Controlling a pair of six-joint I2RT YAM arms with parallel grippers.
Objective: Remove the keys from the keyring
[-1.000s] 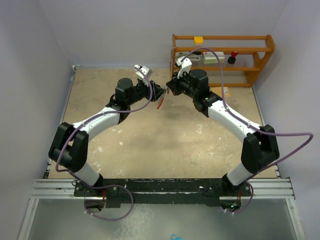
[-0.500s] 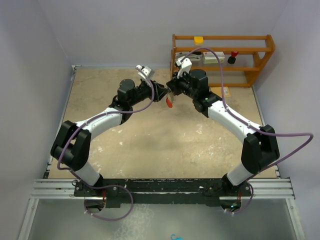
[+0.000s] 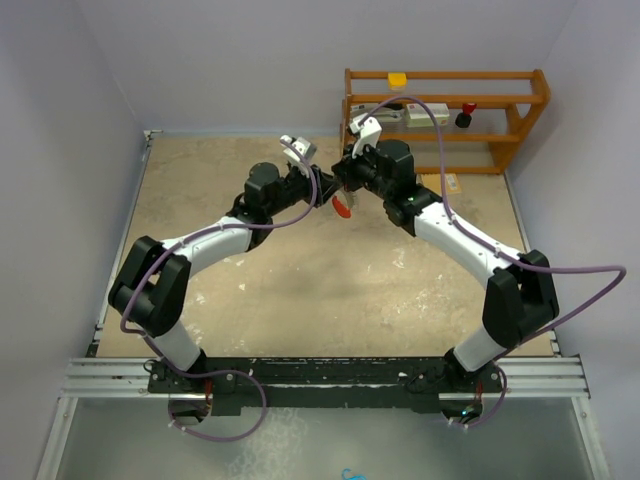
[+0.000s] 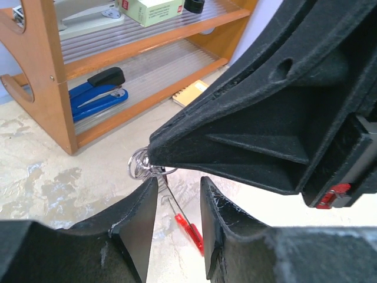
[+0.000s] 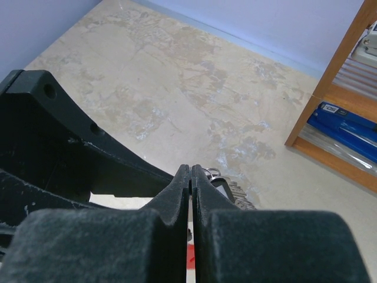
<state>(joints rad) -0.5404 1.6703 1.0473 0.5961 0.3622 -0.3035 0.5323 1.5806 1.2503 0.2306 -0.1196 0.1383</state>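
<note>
Left gripper point(image 4: 178, 181) has advanced toward the shelf point(image 3: 445, 120); its jaws stand apart, just beside the keyring point(image 3: 343, 208), which hangs in the air off the shelf's left end. Right gripper point(image 5: 190, 171), jaws pressed together, pinches the keyring's silvery end, with the red end dangling.

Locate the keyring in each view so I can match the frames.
Top: keyring upper centre, left of the shelf.
Left wrist: keyring low centre, red strip hanging.
Right wrist: keyring bottom centre, mostly a red sliver.
Shared landmark: shelf, upper right in top and right wrist, upper left in left wrist.
</note>
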